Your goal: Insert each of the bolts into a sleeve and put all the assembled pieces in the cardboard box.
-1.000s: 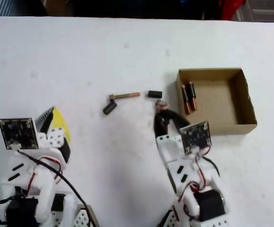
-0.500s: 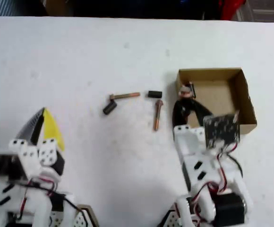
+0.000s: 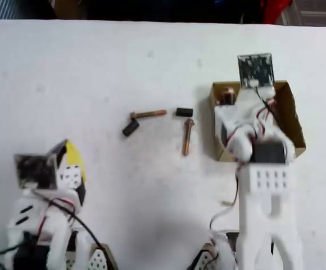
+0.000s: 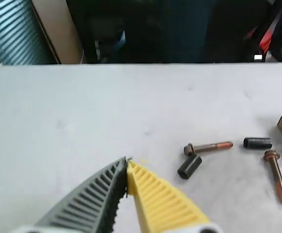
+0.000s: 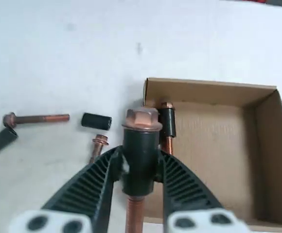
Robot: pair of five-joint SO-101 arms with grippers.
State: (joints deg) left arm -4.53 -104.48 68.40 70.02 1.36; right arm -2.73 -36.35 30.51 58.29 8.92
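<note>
Two bolts (image 3: 148, 114) (image 3: 187, 136), two sleeves (image 3: 130, 128) (image 3: 184, 112) loose; right end effector (image 5: 140, 156) holds one assembly (image 5: 141, 143).

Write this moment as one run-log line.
right gripper: shut on assembled piece, above cardboard box edge | left gripper: shut, empty | table: two bolts, two sleeves loose

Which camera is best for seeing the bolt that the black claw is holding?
The right wrist view: the sleeved bolt sits up close, held upright in the right gripper, by the cardboard box. In the high view just its copper head peeks out beside the arm. The left wrist view faces the loose bolts instead.
</note>
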